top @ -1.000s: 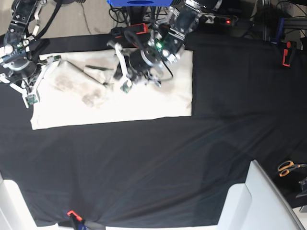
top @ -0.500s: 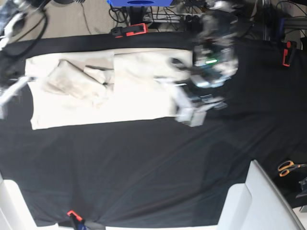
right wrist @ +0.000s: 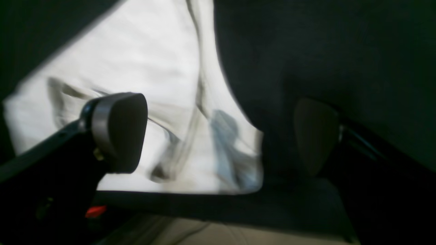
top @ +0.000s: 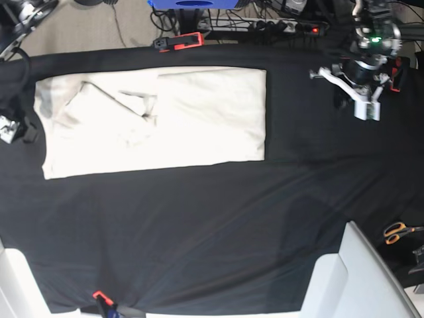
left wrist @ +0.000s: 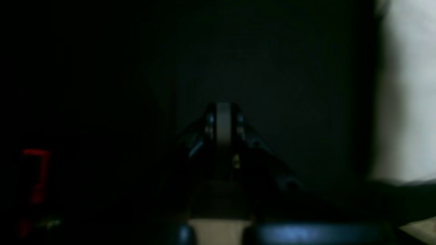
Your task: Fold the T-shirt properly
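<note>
The cream T-shirt (top: pixel 199 126) lies on the black cloth at the back left as a wide rectangle, with a sleeve folded in and wrinkled on its left half. My right gripper (top: pixel 8 129) is at the far left edge, just off the shirt's left end. In the right wrist view this gripper (right wrist: pixel 218 136) is open above the T-shirt (right wrist: pixel 136 68), holding nothing. My left gripper (top: pixel 366 109) hovers over bare cloth at the back right, well away from the shirt. The left wrist view shows the left gripper (left wrist: pixel 223 119) shut and empty, with the T-shirt (left wrist: pixel 405 85) at the frame's right edge.
Orange clamps (top: pixel 180 41) (top: pixel 395 74) pin the black cloth (top: pixel 199 232) at the back edge, and another clamp (top: pixel 99 296) holds the front edge. Scissors (top: pixel 397 232) lie at the right, beside a white bin (top: pixel 351 278) at the front right corner.
The left arm swung from over the shirt's middle to the back right, off the shirt. The right arm pulled back past the shirt's left end and its jaws opened.
</note>
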`<state>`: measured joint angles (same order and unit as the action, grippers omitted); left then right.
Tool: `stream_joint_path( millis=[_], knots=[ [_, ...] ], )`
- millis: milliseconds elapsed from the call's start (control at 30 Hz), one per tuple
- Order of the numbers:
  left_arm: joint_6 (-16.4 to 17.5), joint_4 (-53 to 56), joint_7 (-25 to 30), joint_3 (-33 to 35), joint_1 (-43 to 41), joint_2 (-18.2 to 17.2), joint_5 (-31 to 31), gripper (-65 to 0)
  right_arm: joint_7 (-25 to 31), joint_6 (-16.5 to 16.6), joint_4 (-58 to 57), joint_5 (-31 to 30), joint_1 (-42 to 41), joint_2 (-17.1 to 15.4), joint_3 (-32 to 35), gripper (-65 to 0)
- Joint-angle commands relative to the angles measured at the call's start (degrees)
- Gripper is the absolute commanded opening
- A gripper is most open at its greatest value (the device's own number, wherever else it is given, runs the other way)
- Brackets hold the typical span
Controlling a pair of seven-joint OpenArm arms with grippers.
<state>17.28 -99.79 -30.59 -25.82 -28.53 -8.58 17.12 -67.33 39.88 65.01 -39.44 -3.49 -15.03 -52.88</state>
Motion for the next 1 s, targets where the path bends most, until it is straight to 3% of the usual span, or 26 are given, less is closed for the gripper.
stream_joint_path(
  millis=[0,133,267,533,833,967],
  knots=[
    [-0.09,-1.00,0.92,-1.30,-1.22,-1.75,2.96,-65.0,1.88,0.12,-2.64,-2.27,-1.39,-2.69,0.62,0.0],
    [-0.09,-1.00,0.92,-1.74,-3.33,-4.74,9.91,-65.0,7.68,0.12,-15.74,-3.24,-3.77,-8.05,6.07,0.0],
    [-0.09,-0.92,1.01,-1.82,-3.69,-5.00,10.00,-65.0,10.58,0.12,-22.42,-3.24,-4.38,-9.46,9.50,-3.6],
    [-0.09,-1.00,1.01,-1.82,-3.33,-4.74,10.00,-65.0,6.54,0.12,-22.42,-3.15,-4.12,-4.97,10.03,-5.6],
    [-0.09,-0.92,1.01,-1.82,-3.33,-4.65,10.00,-65.0,6.71,0.12,-21.28,-3.06,-4.03,-2.60,16.53,-6.0],
    [-0.09,-0.92,1.01,-1.82,-3.33,-4.65,10.00,-65.0,6.54,0.12,-21.37,-2.89,-3.94,-1.81,16.71,-13.5]
  ],
)
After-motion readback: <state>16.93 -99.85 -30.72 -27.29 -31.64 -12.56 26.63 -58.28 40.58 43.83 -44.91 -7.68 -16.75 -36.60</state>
